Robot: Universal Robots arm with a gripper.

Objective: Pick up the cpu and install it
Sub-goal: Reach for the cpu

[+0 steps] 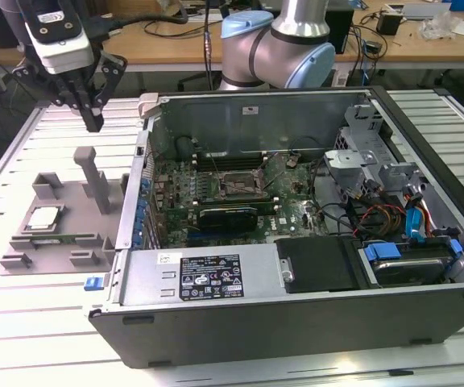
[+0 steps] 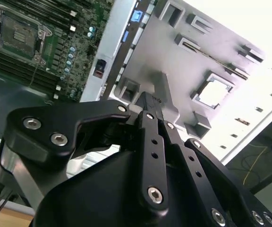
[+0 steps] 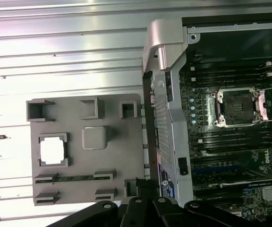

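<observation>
Presently the gripper (image 1: 93, 122) is seen in the exterior view hung above the slatted table (image 1: 22, 322), at the exterior view's left, pointed down. Its black fingers (image 2: 152, 127) are pressed together at the tips w/ nothing held btwn them, which is confirmed in the second wrist view. The cpu (image 1: 43, 216) is left lying flat, silver top up, in a square recess of the grey tray (image 1: 63, 251), well apart from the gripper & untouched by it. In the first wrist view the cpu (image 3: 52, 151) is shown as a bright square framed by the recess walls. An upright post (image 1: 95, 179) on the tray is the part found nearest the closed tips. A thin green strip (image 1: 64, 237) is laid in a slot just beside the cpu recess. The open pc case (image 1: 296, 330) is set on its side just beside the tray, at the exterior view's right of it. Inside, the mobo (image 1: 296, 201) is exposed & the socket (image 3: 235, 108) is shown open, its bed bare & its metal frame swung aside. A black GPU card (image 1: 228, 215) is seated near the socket, & the PSU (image 1: 208, 274) is placed along the case's near wall. The arm's base (image 1: 276, 48) is seen behind the case.
</observation>
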